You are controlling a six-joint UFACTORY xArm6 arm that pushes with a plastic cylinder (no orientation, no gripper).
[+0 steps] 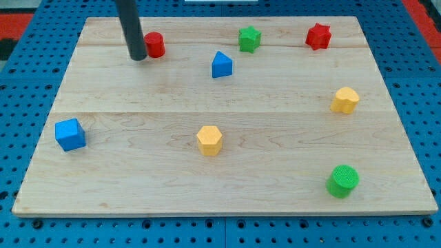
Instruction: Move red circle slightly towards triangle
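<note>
Red circle [154, 44] sits just right of my tip [137, 58] (seemingly touching), blue triangle [221, 65] farther right.

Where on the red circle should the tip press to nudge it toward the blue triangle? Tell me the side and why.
There is no hand, so push rather than grip. Press my tip against the red circle on its side at the view's left, opposite the blue triangle. The tip already stands right beside that side. Because the circle is round, aim through its middle, probably slightly from above, or it may slip sideways.
</note>
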